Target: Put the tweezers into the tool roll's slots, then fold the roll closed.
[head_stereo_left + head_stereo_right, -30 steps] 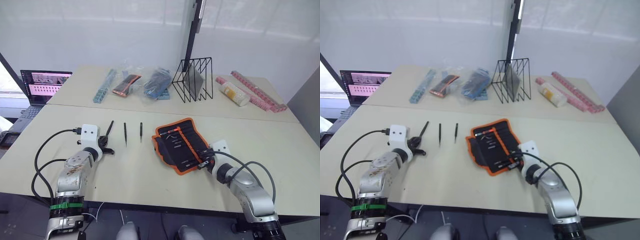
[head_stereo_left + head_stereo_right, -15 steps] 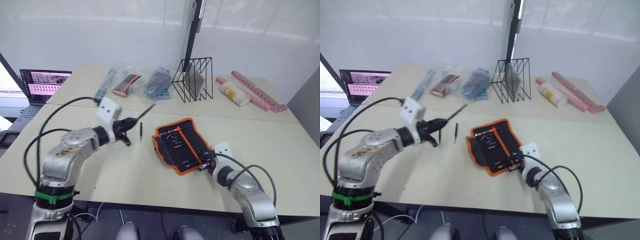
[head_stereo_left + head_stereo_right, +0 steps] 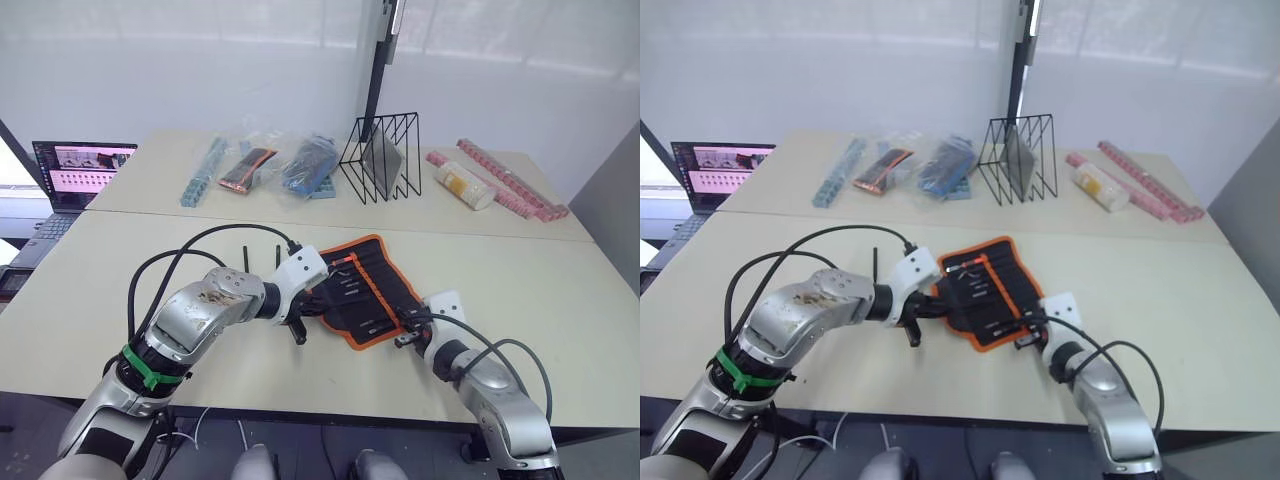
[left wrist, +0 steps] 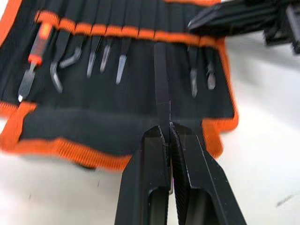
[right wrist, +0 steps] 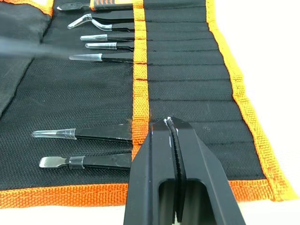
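Tool roll (image 3: 365,290) lies open on the table (image 3: 560,290). Left gripper (image 4: 168,133) pinches one tweezer (image 4: 161,84), which runs to 12 o'clock from the fingertips into the slots (image 4: 140,33). Right gripper (image 5: 171,124), fingers pressed together, rests on the roll's pockets. Two tweezers (image 3: 245,262) lie at the roll's 9 o'clock.

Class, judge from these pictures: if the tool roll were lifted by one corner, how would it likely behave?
The tool roll looks like thin fabric lying flat, so it would probably droop rather than stay stiff. The tools sit in its slots with tips exposed, so some might slide out if tilted.
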`<state>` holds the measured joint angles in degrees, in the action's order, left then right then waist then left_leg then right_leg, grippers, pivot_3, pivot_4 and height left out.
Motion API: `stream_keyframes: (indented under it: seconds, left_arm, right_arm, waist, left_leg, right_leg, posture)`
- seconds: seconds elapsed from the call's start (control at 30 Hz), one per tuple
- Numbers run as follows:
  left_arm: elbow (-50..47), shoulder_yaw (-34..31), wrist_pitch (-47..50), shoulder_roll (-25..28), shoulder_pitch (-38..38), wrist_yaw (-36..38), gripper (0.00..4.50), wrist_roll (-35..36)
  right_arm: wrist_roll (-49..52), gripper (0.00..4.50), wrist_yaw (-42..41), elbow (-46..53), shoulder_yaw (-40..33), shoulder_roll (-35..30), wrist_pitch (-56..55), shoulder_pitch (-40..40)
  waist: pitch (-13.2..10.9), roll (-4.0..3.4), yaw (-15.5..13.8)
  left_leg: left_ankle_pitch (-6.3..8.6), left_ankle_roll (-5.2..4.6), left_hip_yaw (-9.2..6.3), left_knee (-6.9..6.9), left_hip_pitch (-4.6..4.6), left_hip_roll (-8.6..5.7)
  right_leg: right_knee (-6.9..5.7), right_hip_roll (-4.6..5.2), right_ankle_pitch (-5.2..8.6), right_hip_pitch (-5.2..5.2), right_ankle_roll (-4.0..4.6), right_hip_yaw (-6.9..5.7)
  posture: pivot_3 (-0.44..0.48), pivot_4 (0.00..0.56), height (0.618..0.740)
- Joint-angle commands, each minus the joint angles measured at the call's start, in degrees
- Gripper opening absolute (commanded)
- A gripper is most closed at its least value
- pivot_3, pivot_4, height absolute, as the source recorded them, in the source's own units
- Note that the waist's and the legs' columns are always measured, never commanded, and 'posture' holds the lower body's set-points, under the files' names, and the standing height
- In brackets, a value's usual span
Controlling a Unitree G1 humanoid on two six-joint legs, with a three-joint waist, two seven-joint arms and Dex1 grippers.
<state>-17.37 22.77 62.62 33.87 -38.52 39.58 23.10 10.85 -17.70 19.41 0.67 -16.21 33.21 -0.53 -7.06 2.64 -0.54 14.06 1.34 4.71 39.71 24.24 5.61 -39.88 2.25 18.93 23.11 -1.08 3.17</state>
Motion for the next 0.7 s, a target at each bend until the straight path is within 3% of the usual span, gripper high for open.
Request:
stream_keyframes:
  seconds: [0.03, 0.7]
  left_arm:
    - [0.9, 2.09, -0.45, -0.22, -2.56, 0.18, 0.02, -2.46]
    - [8.24, 10.08, 1.81, -5.03, -11.42, 2.9, 0.02, -7.21]
  right_arm:
    - [-0.11, 0.0, 0.7, -2.35, 1.07, 0.36, 4.29, -2.42]
    - [0.05, 0.0, 2.74, -0.43, 2.0, 2.35, 4.45, -4.27]
  waist:
    - [0.0, 0.0, -0.09]
    - [0.0, 0.0, -0.02]
  left_leg:
    - [0.0, 0.0, 0.01, 0.0, 0.0, -0.01]
    - [0.0, -0.01, 0.0, -0.02, 0.02, -0.05]
  right_leg:
    - [0.0, 0.0, 0.0, 0.0, 0.0, 0.04]
    - [0.0, -0.07, 0.02, 0.04, -0.04, 0.17]
  posture:
    - [0.0, 0.15, 0.687]
    - [0.0, 0.15, 0.687]
